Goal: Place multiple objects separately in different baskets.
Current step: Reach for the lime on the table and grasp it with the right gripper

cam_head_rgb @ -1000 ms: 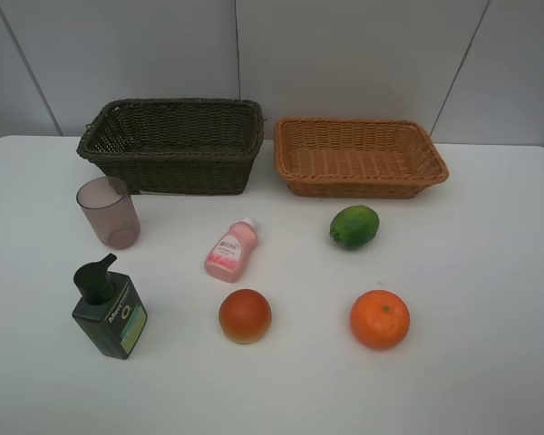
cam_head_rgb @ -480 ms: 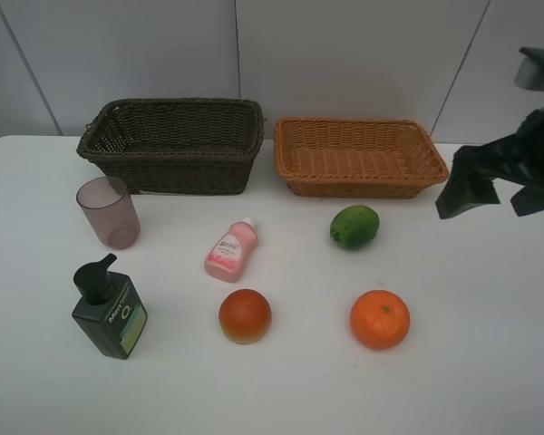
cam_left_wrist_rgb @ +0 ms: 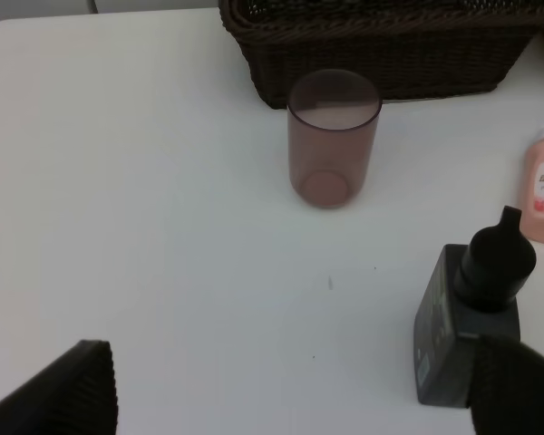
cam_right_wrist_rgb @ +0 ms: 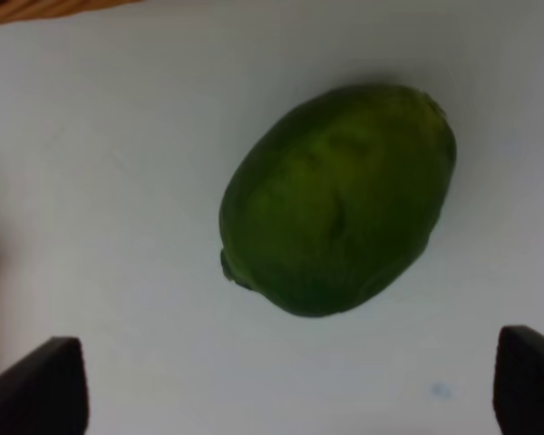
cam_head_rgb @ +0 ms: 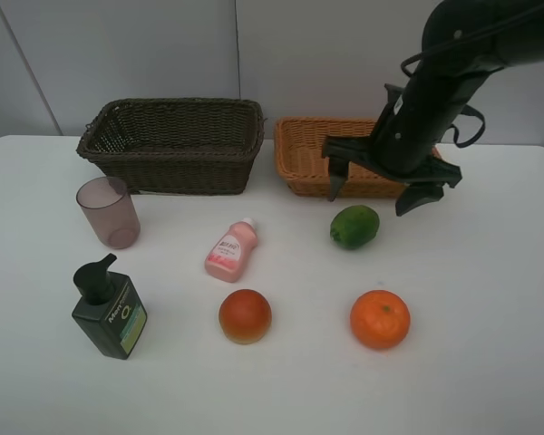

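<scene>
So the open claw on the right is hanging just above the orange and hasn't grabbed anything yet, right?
Not quite. The open claw hangs just above the lime, not the orange, which lies apart from it. The right wrist view shows the lime right under the claw. It has grabbed nothing yet.

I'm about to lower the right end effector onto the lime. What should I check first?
1. Right end effector open: ok, jaws spread wide.
2. Lime between the fingertips: ok, the right wrist view shows it lying between them.
3. Contact with the lime: not ok, the end effector hangs above it, touching nothing.
4. Room beside the lime: ok, the pink bottle and the orange sit well apart from it.
5. Light basket ready to receive: ok, it is empty.
</scene>
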Action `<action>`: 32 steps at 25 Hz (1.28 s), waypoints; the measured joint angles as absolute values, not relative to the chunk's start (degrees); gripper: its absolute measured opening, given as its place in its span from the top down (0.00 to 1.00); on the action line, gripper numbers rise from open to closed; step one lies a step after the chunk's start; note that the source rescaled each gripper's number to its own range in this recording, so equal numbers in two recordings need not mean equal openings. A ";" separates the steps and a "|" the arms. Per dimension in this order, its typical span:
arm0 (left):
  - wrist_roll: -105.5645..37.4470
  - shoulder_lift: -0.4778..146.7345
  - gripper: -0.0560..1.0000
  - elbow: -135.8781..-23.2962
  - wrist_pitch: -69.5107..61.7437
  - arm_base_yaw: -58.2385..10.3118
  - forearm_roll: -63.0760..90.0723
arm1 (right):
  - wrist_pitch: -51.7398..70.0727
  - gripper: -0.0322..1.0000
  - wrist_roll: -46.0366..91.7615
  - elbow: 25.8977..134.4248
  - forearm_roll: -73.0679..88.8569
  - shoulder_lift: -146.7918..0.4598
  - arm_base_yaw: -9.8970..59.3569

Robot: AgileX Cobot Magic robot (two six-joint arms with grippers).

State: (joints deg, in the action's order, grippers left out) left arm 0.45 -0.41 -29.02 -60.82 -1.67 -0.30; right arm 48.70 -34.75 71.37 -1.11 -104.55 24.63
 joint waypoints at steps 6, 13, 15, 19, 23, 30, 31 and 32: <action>0.45 -0.41 0.00 -29.02 -60.82 -1.67 -0.30 | 48.35 0.08 -46.71 73.35 -7.39 -110.87 25.95; 0.45 -0.41 0.00 -29.02 -60.82 -1.67 -0.30 | 45.26 0.08 -56.45 73.37 -13.52 -111.63 27.17; 0.45 -0.41 0.00 -29.02 -60.82 -1.67 -0.30 | 43.83 0.08 -58.44 73.37 -13.73 -111.63 27.17; 0.45 -0.41 0.00 -29.02 -60.82 -1.67 -0.30 | 42.73 0.08 -61.20 73.37 -13.79 -111.86 27.17; 0.45 -0.41 0.00 -29.02 -60.82 -1.67 -0.30 | 42.68 0.08 -61.74 73.46 -13.83 -114.23 27.17; 0.45 -0.41 0.00 -29.02 -60.82 -1.67 -0.30 | 40.88 0.08 -61.89 73.46 -13.78 -117.63 27.17; 0.45 -0.41 0.00 -29.02 -60.82 -1.67 -0.30 | 40.73 0.08 -61.89 73.50 -13.78 -117.98 27.17; 0.45 -0.41 0.00 -29.02 -60.82 -1.67 -0.30 | 40.60 0.08 -61.89 73.57 -13.73 -118.36 27.17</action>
State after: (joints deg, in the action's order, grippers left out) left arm 0.45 -0.41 -29.02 -60.82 -1.67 -0.30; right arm 40.60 -61.89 73.57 -13.73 -118.36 27.17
